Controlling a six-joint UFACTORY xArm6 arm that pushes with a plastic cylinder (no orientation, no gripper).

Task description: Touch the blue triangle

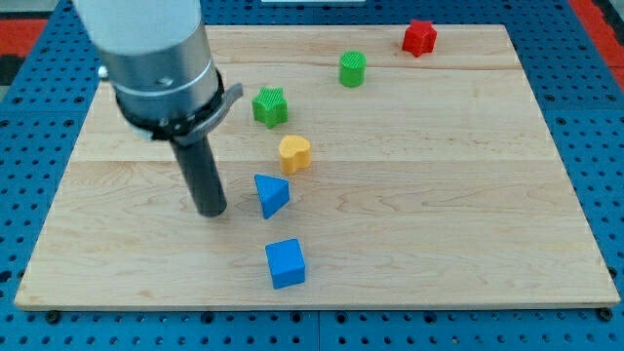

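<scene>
Near the table [468,244] centre, blue triangle [272,195] sits just right of my tip [213,212], small gap between; no gripper on this rod, so slide slowly rightward, stopping at contact, avoiding yellow heart [294,153] above.

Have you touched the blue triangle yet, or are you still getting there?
Almost there. Done: my tip is down on the wooden board, just to the view's left of the blue triangle. In hand: closing in. Left: a small gap shows between them, so the touch itself isn't made yet.
</scene>
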